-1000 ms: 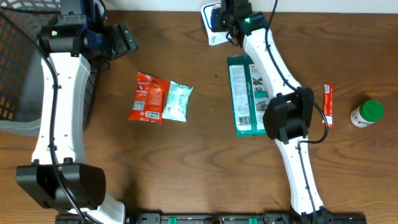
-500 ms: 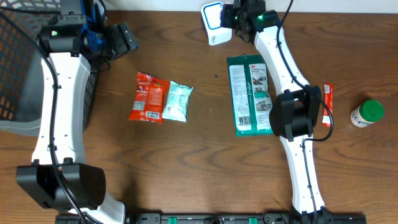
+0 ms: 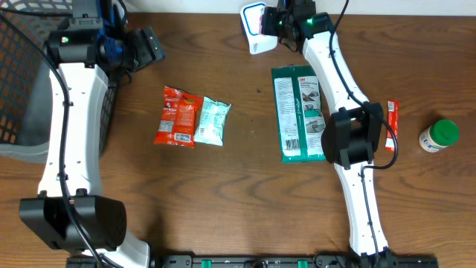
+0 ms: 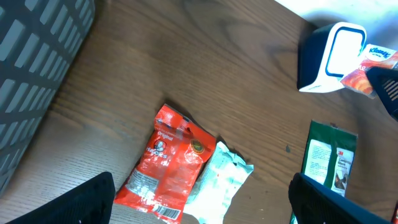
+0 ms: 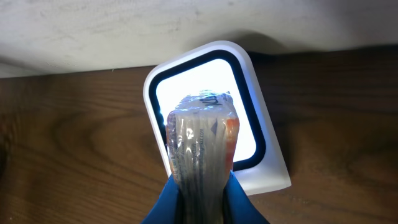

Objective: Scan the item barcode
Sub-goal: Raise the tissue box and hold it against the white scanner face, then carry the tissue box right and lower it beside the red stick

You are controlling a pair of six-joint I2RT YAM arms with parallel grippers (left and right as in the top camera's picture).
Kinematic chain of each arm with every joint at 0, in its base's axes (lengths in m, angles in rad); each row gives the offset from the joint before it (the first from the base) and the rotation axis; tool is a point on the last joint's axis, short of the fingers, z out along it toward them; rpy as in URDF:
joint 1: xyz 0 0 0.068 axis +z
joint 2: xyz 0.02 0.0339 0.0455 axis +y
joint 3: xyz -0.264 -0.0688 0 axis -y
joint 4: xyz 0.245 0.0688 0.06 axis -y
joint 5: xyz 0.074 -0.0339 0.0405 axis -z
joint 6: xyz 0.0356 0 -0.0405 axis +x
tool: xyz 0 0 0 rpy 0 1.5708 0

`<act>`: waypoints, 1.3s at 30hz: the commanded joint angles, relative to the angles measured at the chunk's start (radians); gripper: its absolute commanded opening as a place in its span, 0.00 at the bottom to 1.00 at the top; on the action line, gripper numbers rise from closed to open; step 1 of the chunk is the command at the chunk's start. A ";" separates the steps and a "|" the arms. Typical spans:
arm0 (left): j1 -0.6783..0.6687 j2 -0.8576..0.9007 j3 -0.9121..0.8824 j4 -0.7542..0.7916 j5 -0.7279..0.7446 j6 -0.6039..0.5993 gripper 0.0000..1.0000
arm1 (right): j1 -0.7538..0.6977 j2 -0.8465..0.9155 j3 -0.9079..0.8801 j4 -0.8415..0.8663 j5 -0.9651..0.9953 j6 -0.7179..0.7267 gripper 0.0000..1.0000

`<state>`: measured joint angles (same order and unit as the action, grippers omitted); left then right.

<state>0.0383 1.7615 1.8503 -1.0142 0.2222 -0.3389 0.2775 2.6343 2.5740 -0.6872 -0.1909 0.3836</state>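
My right gripper (image 5: 202, 200) is shut on a small clear-wrapped tissue packet (image 5: 202, 146) and holds it end-on in front of the lit window of the white barcode scanner (image 5: 264, 155). From overhead, the right gripper (image 3: 281, 21) is at the table's back edge, just right of the scanner (image 3: 253, 28). In the left wrist view the scanner (image 4: 333, 56) stands at the upper right with the packet (image 4: 375, 64) beside it. My left gripper (image 3: 149, 46) hovers open at the back left, holding nothing.
A red snack bag (image 3: 177, 117) and a pale green packet (image 3: 213, 121) lie left of centre. A green 3M pack (image 3: 295, 112), a red stick (image 3: 392, 125) and a green-capped bottle (image 3: 439, 135) are on the right. A dark basket (image 3: 22, 82) stands at the left edge.
The right gripper has shifted slightly right with the packet, uncovering the scanner from above. It has turned slightly in the last half second. The left arm has not moved.
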 commanded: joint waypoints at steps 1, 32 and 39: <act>0.003 -0.018 0.024 -0.002 -0.006 0.013 0.89 | 0.003 0.011 -0.008 -0.001 -0.010 0.012 0.01; 0.003 -0.018 0.024 -0.002 -0.006 0.013 0.89 | -0.089 -0.697 -0.061 -1.011 0.385 -0.202 0.01; 0.003 -0.018 0.024 -0.002 -0.006 0.013 0.90 | -0.158 -0.697 -0.397 -0.986 0.512 -0.067 0.01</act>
<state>0.0383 1.7615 1.8500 -1.0142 0.2222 -0.3389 0.1555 1.9274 2.3093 -1.6890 0.1829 0.2066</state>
